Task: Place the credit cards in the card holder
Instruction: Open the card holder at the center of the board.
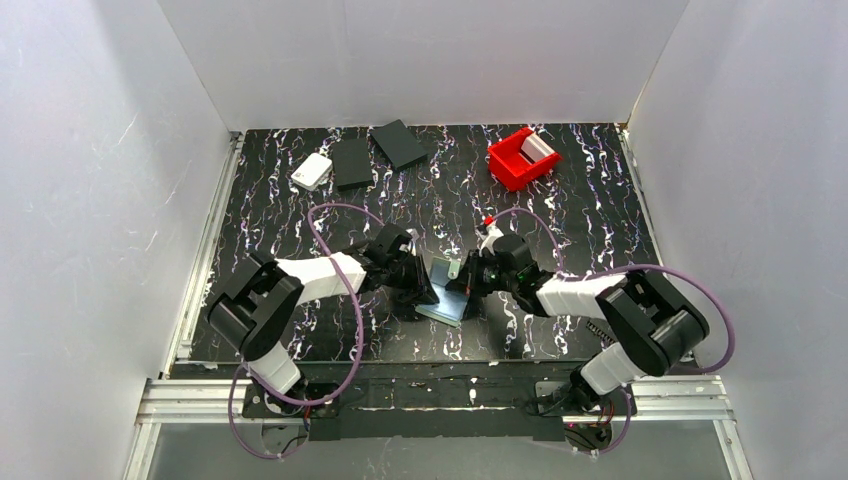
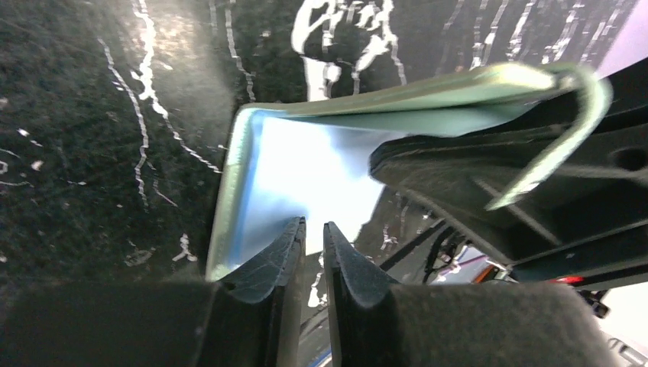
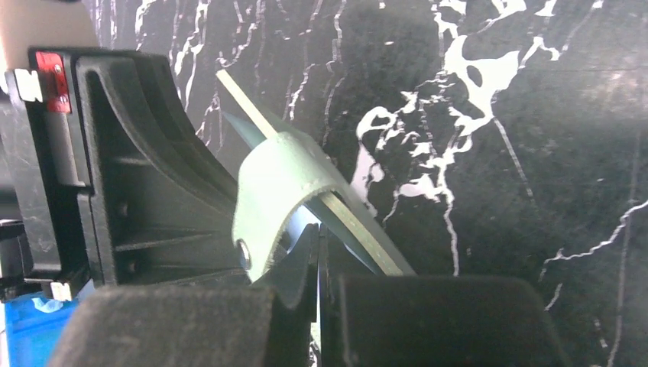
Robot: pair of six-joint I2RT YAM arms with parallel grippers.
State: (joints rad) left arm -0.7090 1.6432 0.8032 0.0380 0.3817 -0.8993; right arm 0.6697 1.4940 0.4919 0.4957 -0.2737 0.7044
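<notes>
A: What is taken in first?
B: A black, white-veined table (image 1: 620, 200) is seen, closed in by white walls (image 1: 420, 60) on three sides.

A: And the arms?
B: The left arm (image 1: 320, 270) and the right arm (image 1: 580, 295) are stretched inward from the near edge. Their tips are set close together at mid-table.

A: What is laid at the far side?
B: A red bin (image 1: 508, 165) is set far right. A black slab (image 1: 352, 163) and a second slab (image 1: 399, 144) are laid side by side, left of centre.

A: Where is the holder found?
B: The holder (image 1: 447, 295) is found between the two grippers, toward the front and well apart from the bin. It is held open. One leaf is laid on the table with its pale blue pocket (image 2: 306, 164) turned up, and the other flap (image 2: 428, 92) is raised.

A: How are the grippers set?
B: The left gripper (image 2: 314, 233) is nearly pressed together, with only a thin slit seen. Its tips are placed at the pocket's near edge, and whether anything is pinched cannot be told. The right gripper (image 3: 319, 241) is pressed together on the raised flap.

A: And the smaller things?
B: A white box (image 1: 312, 171) is laid just beside the first slab. A white piece (image 1: 540, 148) is stood in the bin; whether it is a card cannot be told. A green strap (image 3: 271, 183) is curled over one of the right gripper's fingertips, and a snap (image 3: 243, 249) is seen at its end.
</notes>
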